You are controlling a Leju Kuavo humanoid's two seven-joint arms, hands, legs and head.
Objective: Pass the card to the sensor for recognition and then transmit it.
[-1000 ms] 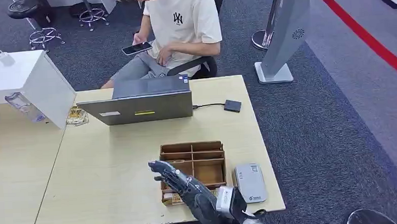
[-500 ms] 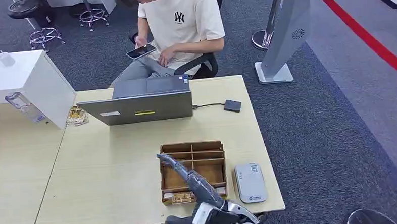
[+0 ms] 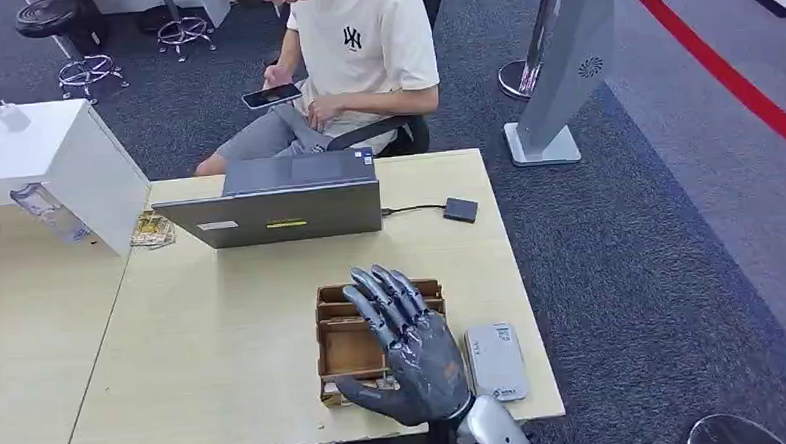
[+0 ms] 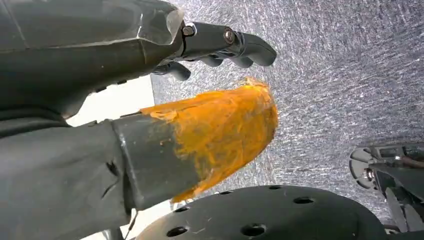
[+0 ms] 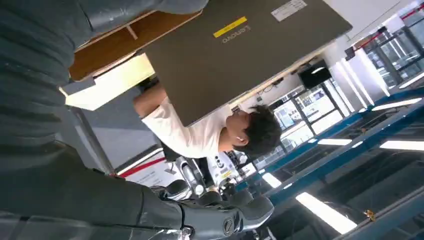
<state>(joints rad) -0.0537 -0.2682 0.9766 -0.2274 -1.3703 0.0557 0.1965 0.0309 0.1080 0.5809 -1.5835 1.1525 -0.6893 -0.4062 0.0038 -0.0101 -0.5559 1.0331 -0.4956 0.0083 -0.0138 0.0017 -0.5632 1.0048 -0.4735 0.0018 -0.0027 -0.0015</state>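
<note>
My right hand (image 3: 410, 351) hovers over the wooden divided box (image 3: 324, 330) near the table's front edge, back of the hand up and fingers spread towards the laptop, holding nothing I can see. Its thumb lies across the box's front slot and hides most of the cards there. The grey-white card sensor (image 3: 497, 363) lies flat on the table just right of the box, beside the hand. In the right wrist view the box (image 5: 125, 42) and the laptop lid (image 5: 240, 55) sit beyond the hand (image 5: 50, 125). My left hand (image 4: 125, 100) hangs above grey carpet, its orange-taped thumb (image 4: 225, 130) apart from the fingers, empty.
A closed-angle grey laptop (image 3: 283, 212) stands behind the box, cabled to a small black device (image 3: 460, 210). A person (image 3: 362, 53) sits across the table looking at a phone. A white cabinet (image 3: 46, 162) stands at the far left. The table's front edge (image 3: 278, 437) is close.
My right hand has turned flat, fingers now spread over the box. The person has shifted slightly.
</note>
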